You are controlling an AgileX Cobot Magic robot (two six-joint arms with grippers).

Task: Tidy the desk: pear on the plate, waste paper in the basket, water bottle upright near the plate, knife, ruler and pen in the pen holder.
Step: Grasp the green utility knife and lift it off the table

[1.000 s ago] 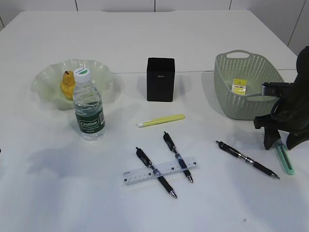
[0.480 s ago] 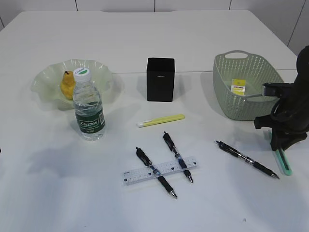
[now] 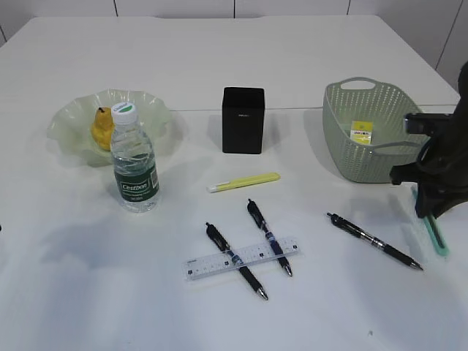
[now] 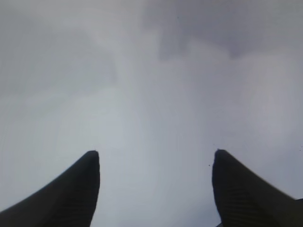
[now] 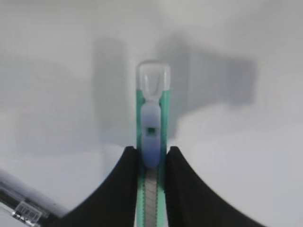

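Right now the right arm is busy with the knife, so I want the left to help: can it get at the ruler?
Probably yes. The left gripper is open over bare table, and the ruler lies in the open, though two pens cross it.

right fingers (image 5: 125,189) clamped, left fingers (image 4: 75,189) spread

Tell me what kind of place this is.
Probably a staged desk-tidying setup in a lab or office: a white table holding pens, a ruler, a black pen holder and a waste basket, against plain pale walls.
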